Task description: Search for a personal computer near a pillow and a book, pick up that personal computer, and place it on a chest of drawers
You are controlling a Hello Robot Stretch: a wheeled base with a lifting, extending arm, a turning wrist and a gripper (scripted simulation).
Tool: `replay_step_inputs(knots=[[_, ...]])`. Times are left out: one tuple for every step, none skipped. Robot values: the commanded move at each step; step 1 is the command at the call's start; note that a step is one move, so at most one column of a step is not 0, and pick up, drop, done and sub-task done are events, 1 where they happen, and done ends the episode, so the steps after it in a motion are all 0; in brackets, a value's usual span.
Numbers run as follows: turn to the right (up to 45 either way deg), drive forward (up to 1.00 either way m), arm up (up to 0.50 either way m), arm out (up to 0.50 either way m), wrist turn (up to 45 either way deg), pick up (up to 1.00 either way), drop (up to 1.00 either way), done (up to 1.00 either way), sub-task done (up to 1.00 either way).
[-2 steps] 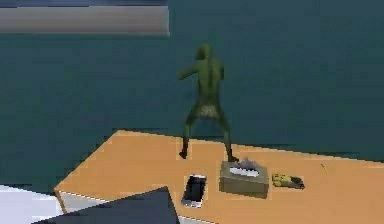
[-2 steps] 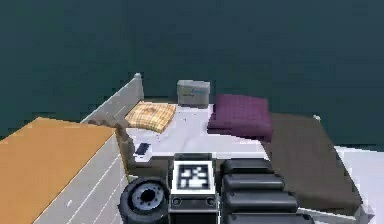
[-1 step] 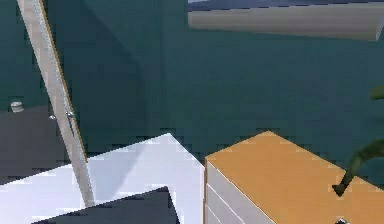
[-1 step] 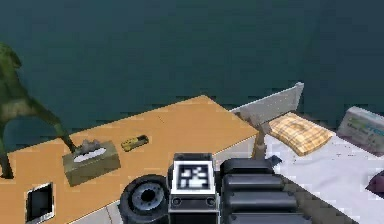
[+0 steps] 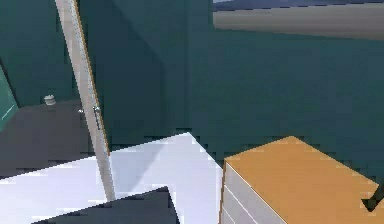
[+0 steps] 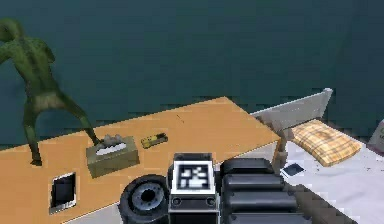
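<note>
The arm at 6 o'clock is at the chest of drawers; of its fingers I cannot tell state or load. Placing seems not yet done.

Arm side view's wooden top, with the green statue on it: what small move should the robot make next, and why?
Probably reach slightly farther out, toward the bare stretch of the wooden top right of the small box. The gripper shows by its near edge; whether it holds anything I cannot tell.

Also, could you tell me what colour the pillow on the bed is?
The pillow is yellow-orange with a checked pattern, clearest in the arm side view.
</note>
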Motion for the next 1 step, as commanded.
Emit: replay_step_inputs(knots=[[0.0, 0.00, 0.00, 0.48, 0.0, 0.00, 0.00, 0.00, 0.00]])
